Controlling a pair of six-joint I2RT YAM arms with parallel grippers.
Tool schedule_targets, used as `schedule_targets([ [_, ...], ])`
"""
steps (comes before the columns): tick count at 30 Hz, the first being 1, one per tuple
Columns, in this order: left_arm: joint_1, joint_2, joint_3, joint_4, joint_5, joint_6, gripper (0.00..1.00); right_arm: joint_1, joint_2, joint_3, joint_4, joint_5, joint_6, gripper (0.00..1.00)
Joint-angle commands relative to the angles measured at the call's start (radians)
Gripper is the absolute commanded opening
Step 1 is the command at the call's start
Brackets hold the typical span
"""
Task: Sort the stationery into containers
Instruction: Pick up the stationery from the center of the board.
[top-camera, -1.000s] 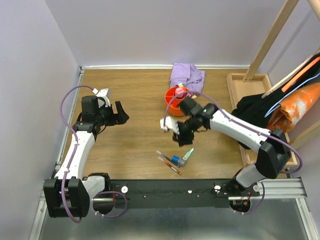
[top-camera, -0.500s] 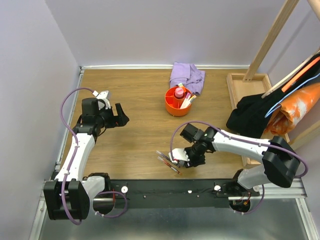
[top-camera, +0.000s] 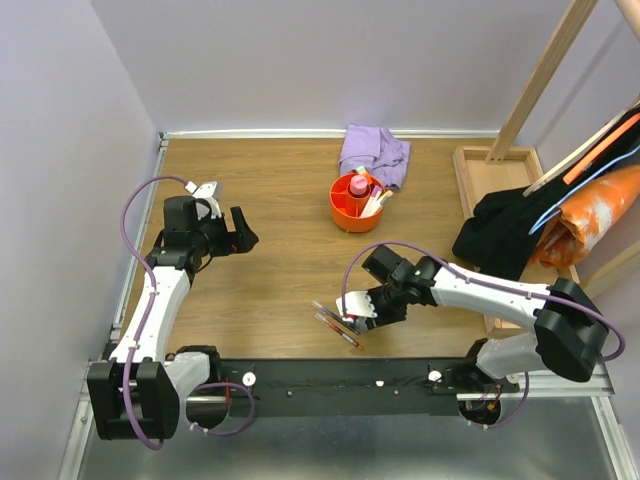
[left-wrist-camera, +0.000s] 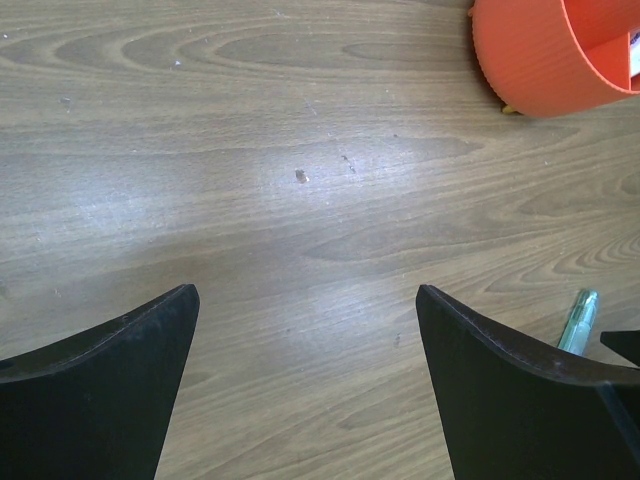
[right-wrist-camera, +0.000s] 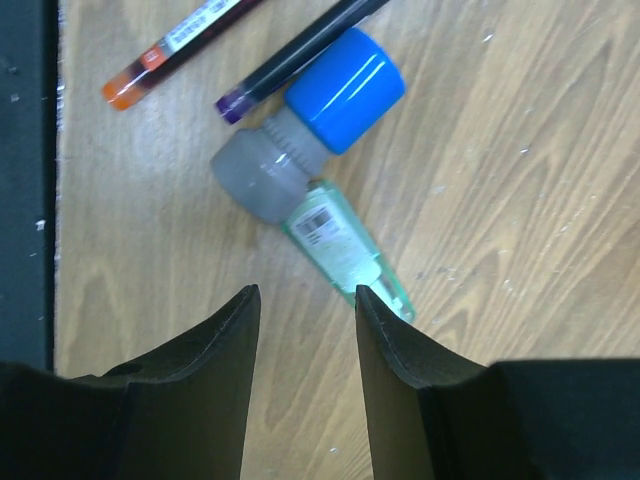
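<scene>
Right gripper (right-wrist-camera: 305, 295) parted, mint highlighter (right-wrist-camera: 340, 252) just ahead

I have the cup (top-camera: 357, 203) toward the back of the tabletop (top-camera: 270, 200), with several items standing in it. The cloth (top-camera: 373, 153) lies just behind it, and the tray (top-camera: 475, 180) is off to its right at the tabletop's edge. Near the front edge two pens (top-camera: 335, 328) lie side by side. The capped tube (right-wrist-camera: 318, 222) is just beside them, its cap against one pen. My right tool (top-camera: 360, 315) hangs over that cluster, and my left tool (top-camera: 240, 232) is well apart on the left side.
</scene>
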Motion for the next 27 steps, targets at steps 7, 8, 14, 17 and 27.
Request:
schedule_targets([
  [7, 0.030, -0.006, -0.018, 0.040, 0.029, -0.022, 0.99, 0.002, 0.071, -0.004, 0.113, 0.036, -0.049, 0.51],
  [8, 0.031, -0.003, -0.019, 0.043, 0.029, -0.023, 0.99, 0.002, 0.076, -0.004, 0.117, 0.035, -0.050, 0.52],
  [14, 0.041, 0.006, -0.018, 0.048, 0.029, -0.022, 0.99, -0.004, 0.126, -0.003, 0.111, 0.056, -0.078, 0.52],
  [17, 0.042, 0.014, -0.016, 0.049, 0.031, -0.023, 0.99, -0.019, 0.132, -0.007, 0.094, 0.045, -0.087, 0.53],
  [27, 0.041, 0.031, -0.021, 0.072, 0.040, -0.034, 0.99, -0.070, 0.175, 0.003, 0.054, 0.081, -0.096, 0.25],
])
